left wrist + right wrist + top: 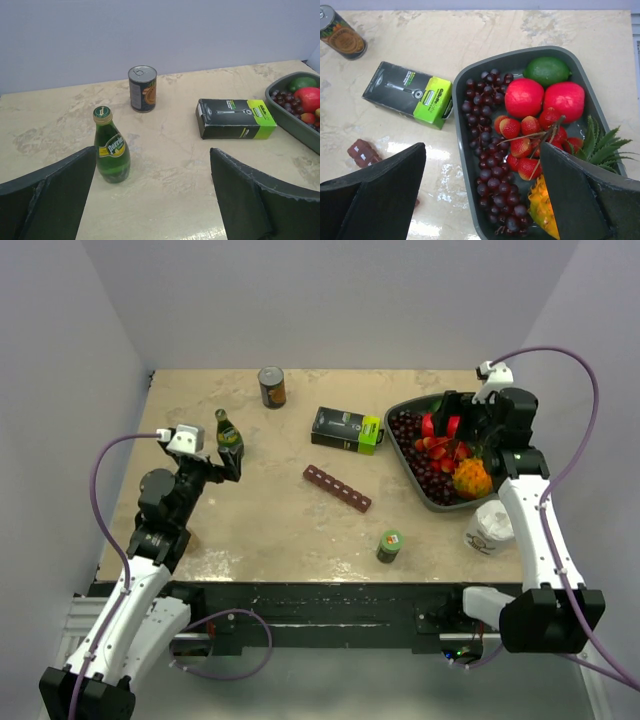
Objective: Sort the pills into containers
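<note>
The left end effector (228, 468) is released, its two dark fingers (55, 195) spread wide with nothing between them, hovering high over the tan marbled bench (260, 530). Just ahead of it, close to its left finger, a small green glass bottle (111, 150) stands upright. Further ahead is an upright tin can (142, 88), and ahead to its right a black-and-lime box (235, 118) lies flat. The right end effector (450, 425) is also released, jaws wide apart and gripping nothing, held above a dark tray (520, 52) of fruit. Directly below it are dark grapes (487, 165) and strawberries (520, 147), with two red round fruits (524, 97) and a lime (547, 70) beyond them. A spiky green top (602, 142) and an orange fruit (540, 207) lie by its right finger. The containers (337, 488), a long maroon strip with a row of small square compartments, lie flat on the bench between the two arms. They are to the right of the left end effector and to the left of the right one, nearer the arm bases than either. One end of the strip shows just beside the right end effector's left finger in the wrist view. Closer to the bases, a small green-lidded jar (389, 545) stands upright, and a white round object (490, 525) sits beside the right arm.
</note>
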